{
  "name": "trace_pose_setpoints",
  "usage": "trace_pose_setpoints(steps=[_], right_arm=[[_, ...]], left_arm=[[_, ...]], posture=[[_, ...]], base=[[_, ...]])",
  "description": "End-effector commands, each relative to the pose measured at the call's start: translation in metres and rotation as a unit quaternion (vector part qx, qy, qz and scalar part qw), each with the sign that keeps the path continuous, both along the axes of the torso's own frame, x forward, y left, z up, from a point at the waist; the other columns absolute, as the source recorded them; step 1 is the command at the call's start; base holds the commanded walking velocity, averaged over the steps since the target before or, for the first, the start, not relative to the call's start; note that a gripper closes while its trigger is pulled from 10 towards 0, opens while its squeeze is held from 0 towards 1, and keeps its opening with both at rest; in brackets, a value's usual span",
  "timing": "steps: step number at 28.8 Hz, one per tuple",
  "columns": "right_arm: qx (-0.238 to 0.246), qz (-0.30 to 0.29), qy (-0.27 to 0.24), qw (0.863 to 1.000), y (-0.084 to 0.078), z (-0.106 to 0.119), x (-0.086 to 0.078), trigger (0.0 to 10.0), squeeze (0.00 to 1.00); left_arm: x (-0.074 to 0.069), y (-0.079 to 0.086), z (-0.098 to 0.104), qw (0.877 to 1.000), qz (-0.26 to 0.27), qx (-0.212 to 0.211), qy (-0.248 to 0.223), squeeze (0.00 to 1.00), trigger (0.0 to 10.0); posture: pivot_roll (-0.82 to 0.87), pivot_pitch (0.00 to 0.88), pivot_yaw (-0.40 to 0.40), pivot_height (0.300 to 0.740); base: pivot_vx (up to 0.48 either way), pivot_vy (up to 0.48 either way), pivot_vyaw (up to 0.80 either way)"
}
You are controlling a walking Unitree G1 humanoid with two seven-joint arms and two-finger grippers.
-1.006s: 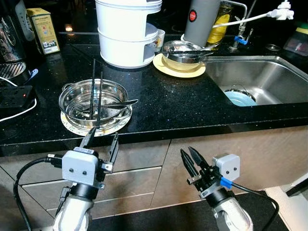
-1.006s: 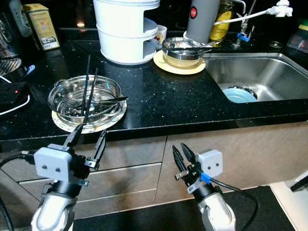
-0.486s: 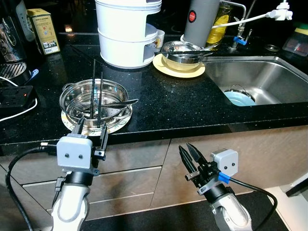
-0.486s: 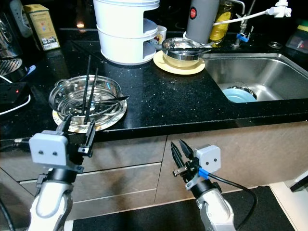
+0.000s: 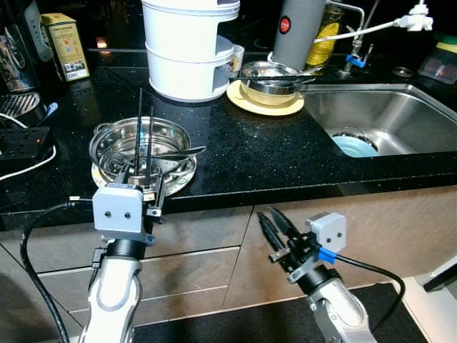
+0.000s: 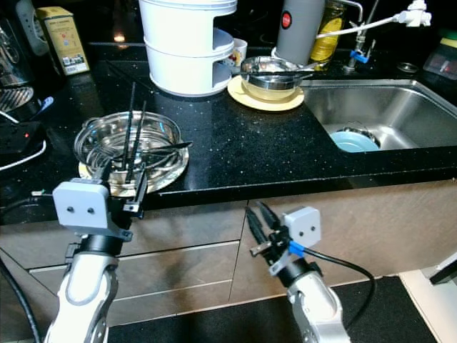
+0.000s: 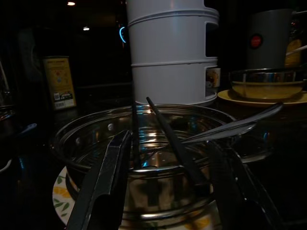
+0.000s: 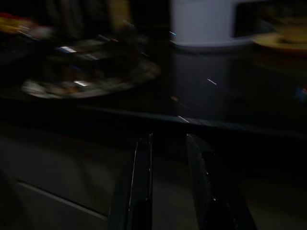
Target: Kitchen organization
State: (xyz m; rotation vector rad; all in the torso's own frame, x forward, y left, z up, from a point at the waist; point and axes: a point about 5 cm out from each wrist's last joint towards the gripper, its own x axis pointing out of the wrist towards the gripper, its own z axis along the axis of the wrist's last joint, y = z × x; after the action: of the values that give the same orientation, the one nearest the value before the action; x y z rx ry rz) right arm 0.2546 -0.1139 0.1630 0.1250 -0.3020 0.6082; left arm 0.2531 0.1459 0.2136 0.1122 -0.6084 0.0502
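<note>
A perforated steel bowl [image 5: 114, 146] sits on a patterned plate [image 5: 100, 179] near the counter's front edge. Two black chopsticks [image 5: 138, 128] and a spoon [image 5: 187, 151] rest in the steel bowl. My left gripper [image 5: 143, 179] is raised at the counter edge just in front of this bowl, open, its fingers [image 7: 108, 172] framing the bowl's near rim [image 7: 144, 170]. My right gripper [image 5: 267, 213] hangs below the counter edge before the drawer fronts, a narrow gap between its fingers [image 8: 139, 182] and nothing held.
A white stacked container [image 5: 189, 46] stands behind the bowl. Another steel bowl [image 5: 270, 77] sits on a yellow plate beside a grey flask [image 5: 300, 32]. The sink [image 5: 400, 107] on the right holds a blue dish [image 5: 355, 146]. A power strip [image 5: 21, 143] and yellow box [image 5: 64, 44] lie left.
My left gripper has risen slightly at the counter edge in front of the steel bowl. My right gripper has shifted slightly up and left.
</note>
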Motion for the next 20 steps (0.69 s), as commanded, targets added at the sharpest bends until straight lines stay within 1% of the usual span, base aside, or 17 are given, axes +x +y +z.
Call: trace_pose_setpoints(steps=[1,2,3,5,6,7,8,10,11,12,13,14,15,16,17,19,20], right_arm=[[0.009,0.028,-0.020,0.999,0.008,0.015,-0.002,10.0,0.00],[0.014,0.034,-0.043,0.998,0.014,0.029,0.000,10.0,0.00],[0.014,0.034,-0.043,0.998,0.014,0.029,0.000,10.0,0.00],[0.018,0.037,-0.065,0.997,0.019,0.040,0.001,10.0,0.00],[0.018,0.037,-0.065,0.997,0.019,0.040,0.001,10.0,0.00],[0.017,0.038,-0.080,0.996,0.023,0.048,0.003,10.0,0.00],[0.017,0.038,-0.080,0.996,0.023,0.048,0.003,10.0,0.00],[0.011,0.040,-0.096,0.995,0.027,0.057,0.005,10.0,0.00],[-0.034,0.033,-0.105,0.993,0.028,0.057,0.008,10.0,0.00],[-0.034,0.033,-0.105,0.993,0.028,0.057,0.008,10.0,0.00],[-0.061,0.029,-0.112,0.991,0.028,0.058,0.010,10.0,0.00],[-0.061,0.029,-0.112,0.991,0.028,0.058,0.010,10.0,0.00],[-0.073,0.024,-0.115,0.990,0.028,0.059,0.012,10.0,0.00],[-0.079,0.022,-0.117,0.990,0.028,0.060,0.012,10.0,0.00],[-0.079,0.022,-0.117,0.990,0.028,0.060,0.012,10.0,0.00],[-0.079,0.024,-0.116,0.990,0.027,0.062,0.012,10.0,0.00],[-0.079,0.024,-0.116,0.990,0.027,0.062,0.012,10.0,0.00]], left_arm=[[0.001,0.003,-0.005,1.000,0.011,0.004,0.017,0.00,10.0],[0.001,0.005,-0.005,1.000,0.019,0.004,0.022,0.00,10.0],[0.001,0.005,-0.005,1.000,0.019,0.004,0.022,0.00,10.0],[0.002,0.005,-0.005,1.000,0.021,0.004,0.022,0.00,10.0],[0.002,0.005,-0.005,1.000,0.021,0.004,0.022,0.00,10.0],[0.002,0.004,-0.004,1.000,0.018,0.003,0.019,0.00,10.0],[0.002,0.004,-0.004,1.000,0.018,0.003,0.019,0.00,10.0],[0.003,0.003,-0.003,1.000,0.016,0.004,0.017,0.00,10.0],[0.003,0.002,-0.002,1.000,0.015,0.007,0.016,0.00,8.8],[0.003,0.002,-0.002,1.000,0.015,0.007,0.016,0.00,8.8],[0.004,0.002,-0.001,1.000,0.019,0.012,0.015,0.00,8.8],[0.004,0.002,-0.001,1.000,0.019,0.012,0.015,0.00,8.8],[0.005,0.002,0.000,1.000,0.020,0.014,0.015,0.00,7.9],[0.005,0.002,0.001,1.000,0.021,0.015,0.014,0.00,6.1],[0.005,0.002,0.001,1.000,0.021,0.015,0.014,0.00,6.1],[0.006,0.002,0.002,1.000,0.020,0.015,0.012,0.00,0.0],[0.006,0.002,0.002,1.000,0.020,0.015,0.012,0.00,0.0]], posture=[[-0.09,0.153,-0.076,0.740],[-0.09,0.161,-0.077,0.740],[-0.09,0.161,-0.077,0.740],[-0.09,0.161,-0.077,0.740],[-0.09,0.161,-0.077,0.740],[-0.09,0.167,-0.077,0.740],[-0.09,0.167,-0.077,0.740],[-0.09,0.167,-0.077,0.740],[-0.09,0.167,-0.077,0.740],[-0.09,0.167,-0.077,0.740],[-0.09,0.167,-0.077,0.740],[-0.09,0.167,-0.077,0.740],[-0.09,0.167,-0.077,0.740],[-0.09,0.167,-0.077,0.740],[-0.09,0.167,-0.077,0.740],[-0.09,0.167,-0.077,0.740],[-0.09,0.167,-0.077,0.740]], base=[[0.000,0.000,0.00],[0.000,0.000,0.00],[0.000,0.000,0.00],[0.000,0.000,0.00],[0.000,0.000,0.00],[0.000,0.000,0.00],[0.000,0.000,0.00],[0.000,0.000,0.00],[0.000,0.000,0.00],[0.000,0.000,0.00],[0.000,0.000,0.00],[0.000,0.000,0.00],[0.000,0.000,0.00],[0.000,0.000,0.00],[0.000,0.000,0.00],[0.000,0.000,0.00],[0.000,0.000,0.00]])
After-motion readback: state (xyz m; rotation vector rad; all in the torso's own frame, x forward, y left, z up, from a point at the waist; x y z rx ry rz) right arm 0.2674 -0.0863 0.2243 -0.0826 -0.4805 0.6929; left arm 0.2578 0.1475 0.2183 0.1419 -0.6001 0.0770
